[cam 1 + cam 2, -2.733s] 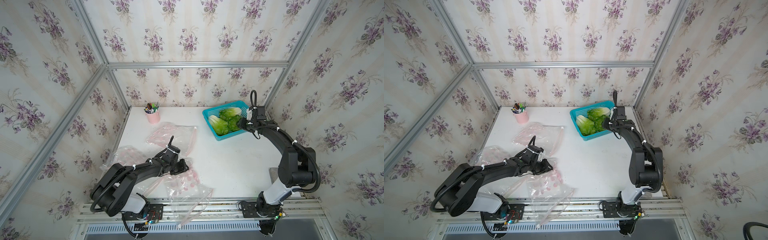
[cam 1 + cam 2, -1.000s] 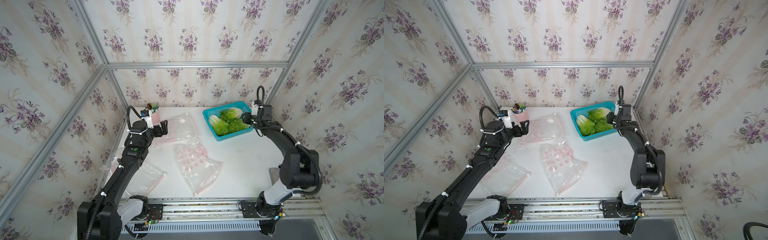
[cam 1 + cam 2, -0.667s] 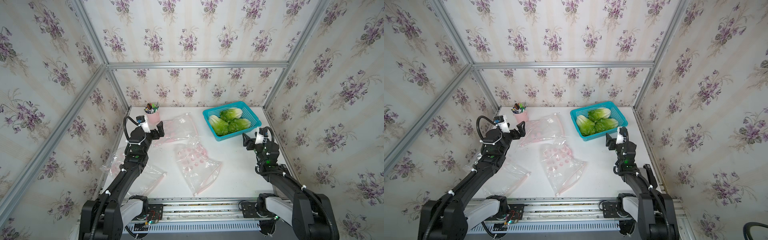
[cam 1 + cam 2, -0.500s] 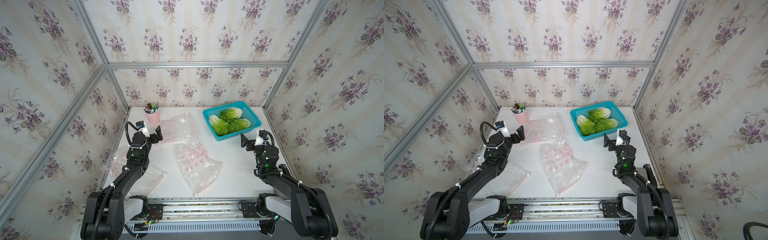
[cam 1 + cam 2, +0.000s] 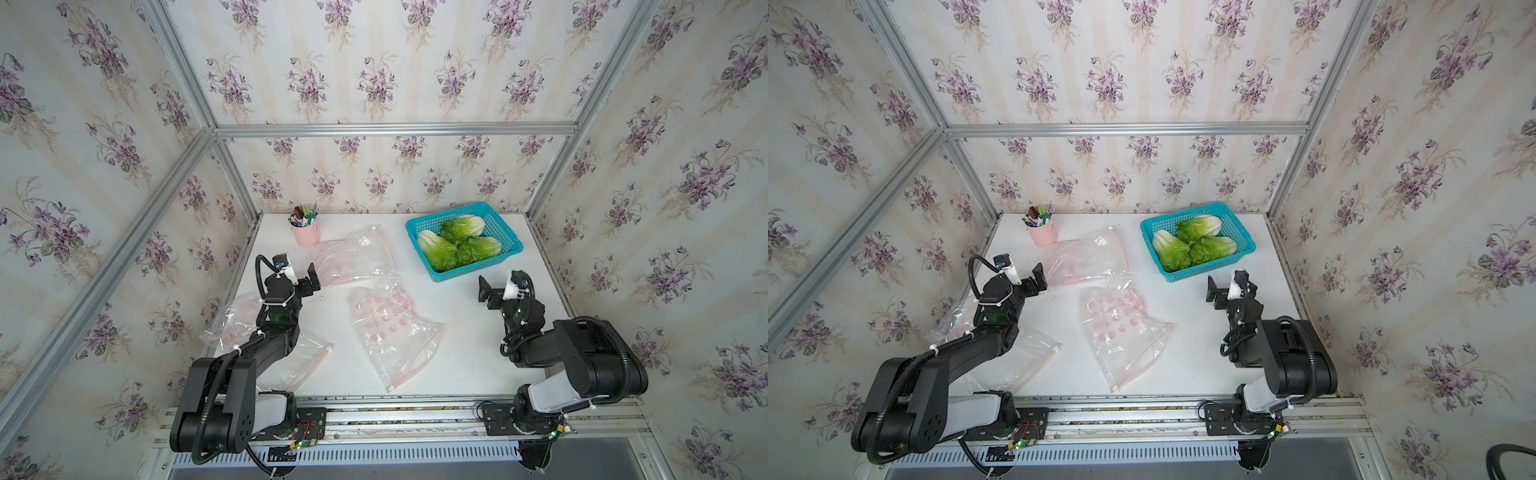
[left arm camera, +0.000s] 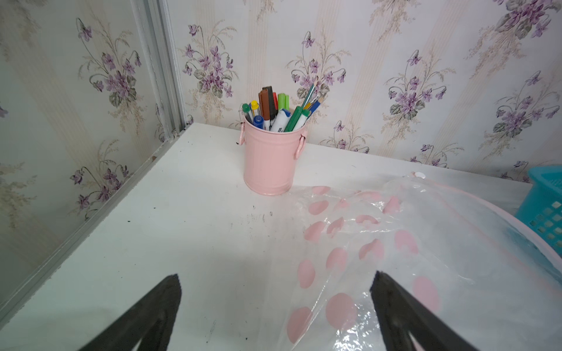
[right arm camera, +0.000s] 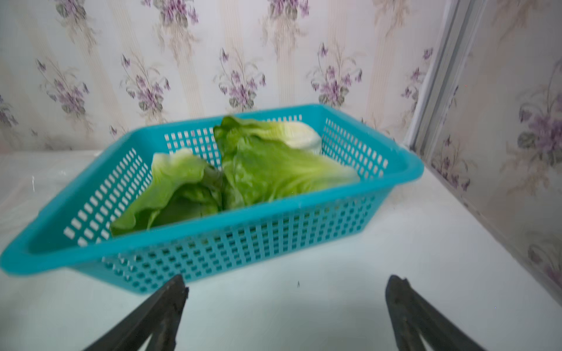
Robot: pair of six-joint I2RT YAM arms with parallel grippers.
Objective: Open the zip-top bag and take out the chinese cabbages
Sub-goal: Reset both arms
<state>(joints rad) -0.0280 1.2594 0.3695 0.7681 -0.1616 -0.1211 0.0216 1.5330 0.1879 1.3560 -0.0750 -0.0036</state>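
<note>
Nearest the rail, one clear pink-dotted zip-top bag (image 5: 305, 353) lies on the white worktop (image 5: 457, 353), partly under the left arm. Just beyond it, near the middle of the worktop, a second zip-top bag (image 5: 390, 328) lies rumpled, its pink zip edge toward the front.

Farther back, the left gripper (image 6: 275, 275) hovers low with its jaws wide apart. In the left wrist view, the third zip-top bag (image 5: 357, 259) lies beyond and below its fingers, clear of them. Across the worktop, the right gripper (image 7: 287, 278) also has its jaws spread wide over bare worktop, facing the teal basket (image 5: 478, 268) and clear of it.

The chinese cabbages (image 5: 457, 247) lie together inside that basket, near the far right corner, well apart from all three bags. At the far left stands a pink pen pot (image 5: 306, 235) full of markers, just beside the third bag's corner.
</note>
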